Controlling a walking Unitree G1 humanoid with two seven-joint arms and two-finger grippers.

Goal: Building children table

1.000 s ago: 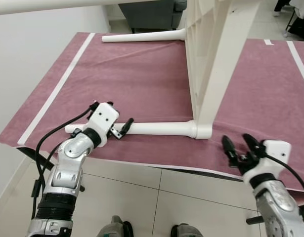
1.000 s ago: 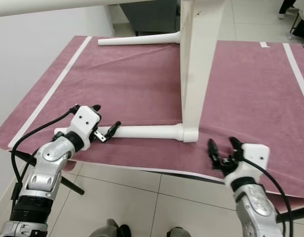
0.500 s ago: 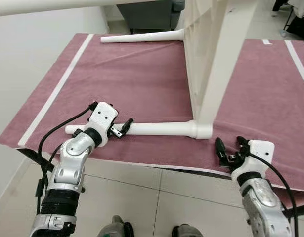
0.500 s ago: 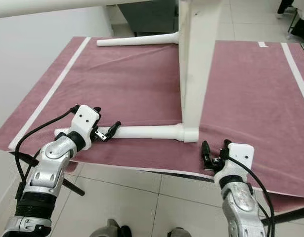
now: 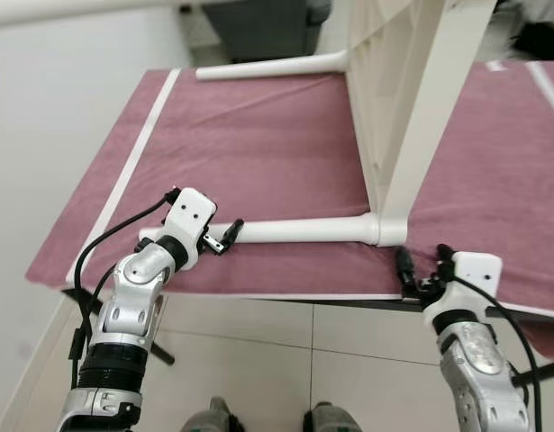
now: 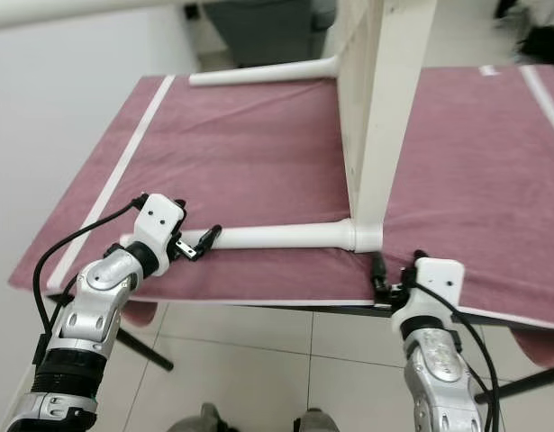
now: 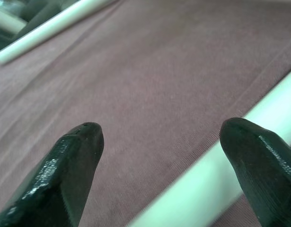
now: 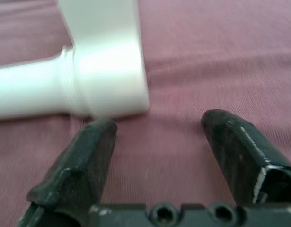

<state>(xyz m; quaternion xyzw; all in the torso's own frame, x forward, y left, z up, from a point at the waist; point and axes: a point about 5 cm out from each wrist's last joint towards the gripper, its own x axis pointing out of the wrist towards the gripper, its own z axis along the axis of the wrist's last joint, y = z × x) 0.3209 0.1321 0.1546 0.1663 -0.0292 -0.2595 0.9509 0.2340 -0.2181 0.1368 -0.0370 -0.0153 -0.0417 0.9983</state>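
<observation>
The white children table lies on its side on the maroon cloth, its top panel standing upright. Along the cloth's front runs the near leg, joined to the panel's corner. The far leg sticks out at the back. My left gripper rests open at the near leg's free end; in the left wrist view the leg passes close by one fingertip. My right gripper is open at the cloth's front edge, pointing at the corner joint with nothing between its fingers.
The cloth has a white stripe along its left side and another at the far right. A white wall stands to the left. Tiled floor lies below the front edge. Dark furniture sits behind the table.
My right gripper has moved left along the cloth's front edge, close to the corner joint. The left gripper stays at the leg's end. The camera has shifted a little.
</observation>
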